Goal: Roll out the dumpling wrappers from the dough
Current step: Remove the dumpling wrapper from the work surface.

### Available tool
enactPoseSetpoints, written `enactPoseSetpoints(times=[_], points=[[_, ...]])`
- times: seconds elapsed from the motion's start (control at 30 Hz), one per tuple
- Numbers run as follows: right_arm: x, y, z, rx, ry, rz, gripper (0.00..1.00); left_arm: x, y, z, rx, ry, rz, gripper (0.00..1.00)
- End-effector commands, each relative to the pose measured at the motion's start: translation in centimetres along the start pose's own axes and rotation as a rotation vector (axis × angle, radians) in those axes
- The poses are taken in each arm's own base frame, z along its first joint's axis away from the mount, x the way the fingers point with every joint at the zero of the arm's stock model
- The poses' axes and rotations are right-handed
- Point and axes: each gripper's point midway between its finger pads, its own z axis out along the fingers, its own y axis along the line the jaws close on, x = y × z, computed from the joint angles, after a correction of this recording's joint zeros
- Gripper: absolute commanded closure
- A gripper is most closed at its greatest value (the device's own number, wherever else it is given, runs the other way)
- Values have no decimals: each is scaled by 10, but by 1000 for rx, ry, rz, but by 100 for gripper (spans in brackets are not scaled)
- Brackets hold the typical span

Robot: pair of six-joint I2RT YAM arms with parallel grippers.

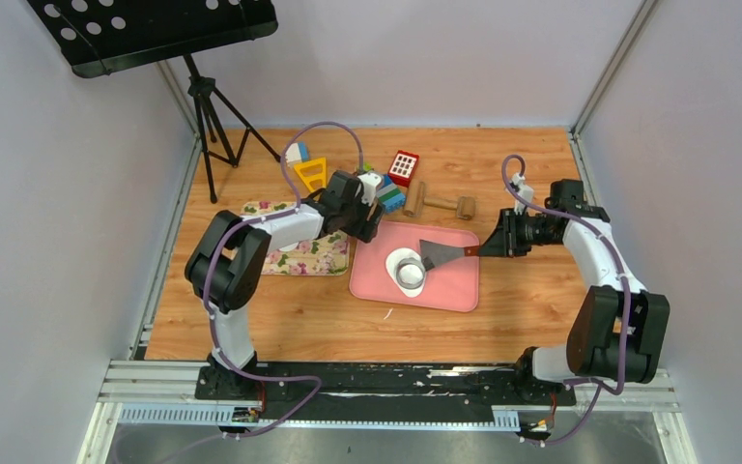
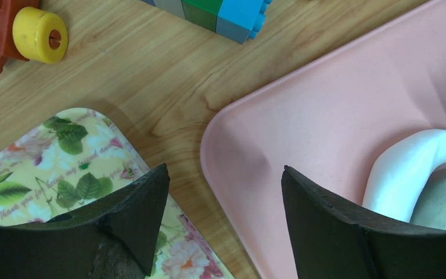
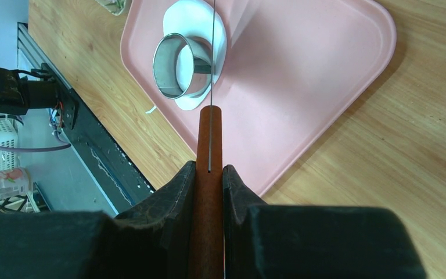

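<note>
The dough [image 1: 401,257] lies pressed into a soft, matte white sheet with an uneven, rounded outline. It sits on the left half of the pink tray [image 1: 456,282], toward the near edge. A small metal ring [image 1: 412,277] stands on it, and the sheet spreads past the rim. Whether the white round inside is a cut-free dumpling wrapper [image 3: 184,61], I cannot tell.

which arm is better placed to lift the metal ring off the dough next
Probably left: the left gripper hangs open and empty at the pink tray edge near the metal ring; the right gripper is shut on the scraper.
</note>
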Motion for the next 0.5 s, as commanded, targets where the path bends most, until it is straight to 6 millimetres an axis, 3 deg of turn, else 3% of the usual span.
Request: enactPoseSetpoints(times=[0.0, 0.23, 0.47], points=[[-9, -5, 1, 33, -8, -36, 100, -14, -1, 3, -9, -18, 33, 22], [-16, -15, -5, 204, -15, -160, 100, -8, -1, 6, -14, 7, 40, 28], [-33, -10, -19, 309, -49, -270, 100, -2, -1, 7, -10, 22, 36, 29]])
